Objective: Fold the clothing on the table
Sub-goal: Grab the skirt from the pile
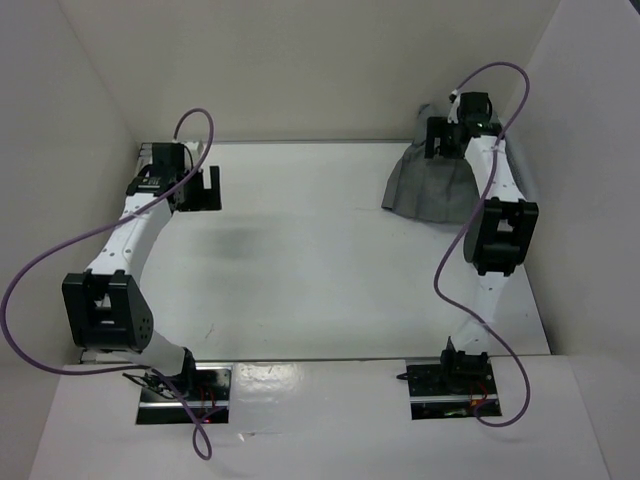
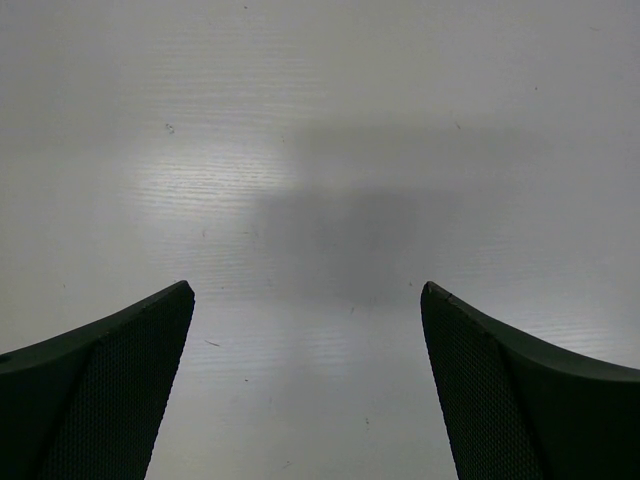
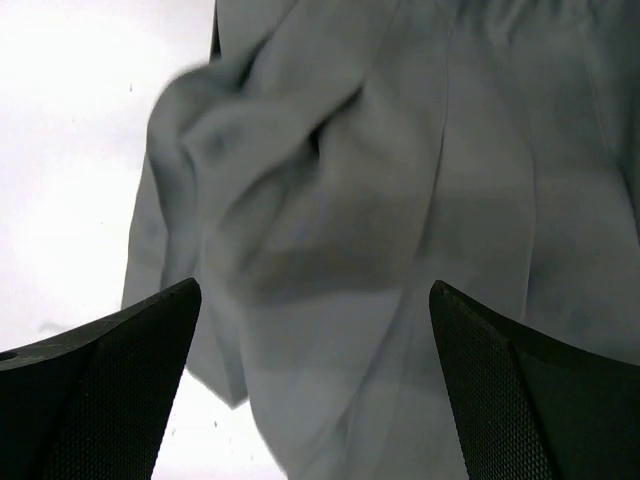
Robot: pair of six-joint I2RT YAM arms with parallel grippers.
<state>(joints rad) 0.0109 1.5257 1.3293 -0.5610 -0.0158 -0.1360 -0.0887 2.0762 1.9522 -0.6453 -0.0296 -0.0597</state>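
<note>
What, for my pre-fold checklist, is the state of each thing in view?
Dark grey pleated soft-fabric skirt: unfolded, rumpled and bunched, lying at the table's far right corner.
Large flat white table: bare across the middle, skirt only at the far right.
Left gripper: open, empty, over bare tabletop.
Right gripper: open, directly over the skirt, gripping nothing.

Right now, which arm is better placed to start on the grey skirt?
The right one. The right gripper, open, hangs directly over the skirt in the far right corner of the table; the left gripper, also open, looks down on bare table at the opposite side.
</note>
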